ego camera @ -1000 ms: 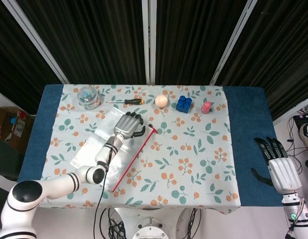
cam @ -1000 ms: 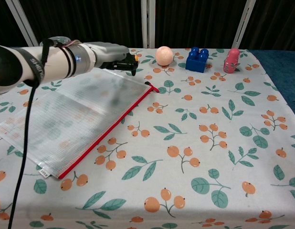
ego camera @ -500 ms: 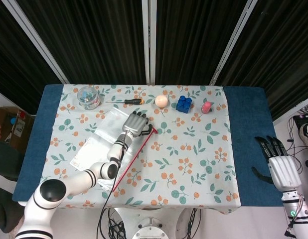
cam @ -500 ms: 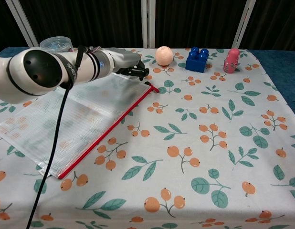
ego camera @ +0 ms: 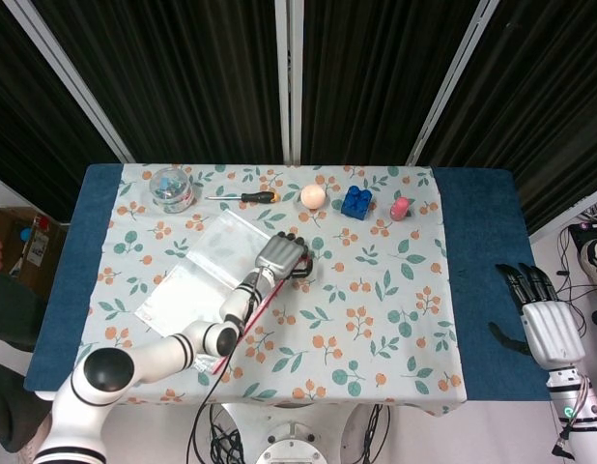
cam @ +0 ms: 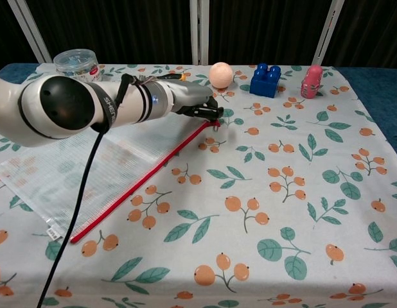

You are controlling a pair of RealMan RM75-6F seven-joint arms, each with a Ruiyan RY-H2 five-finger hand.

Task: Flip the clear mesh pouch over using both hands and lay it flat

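Reaching across the floral tablecloth, the left hand sits at the zipper-pull end of the clear mesh pouch with a red zipper edge. In the chest view its dark fingers curl down at the top of the red zipper; whether they actually pinch it or only rest on it I cannot tell. The pouch lies on the cloth toward 9 o'clock from table centre, its red edge running diagonally from the hand down toward 7 o'clock, the sheet looking slightly raised near the hand.

The right hand hangs well apart beyond the table's blue edge at 3 o'clock, fingers straight and a little apart, holding nothing.

Along the 12 o'clock side stand a round clear plastic jar, a screwdriver with an orange-and-black handle, a peach-coloured ball, a blue toy brick and a small pink figure. The ball is near the left hand, just past it toward 12 o'clock.
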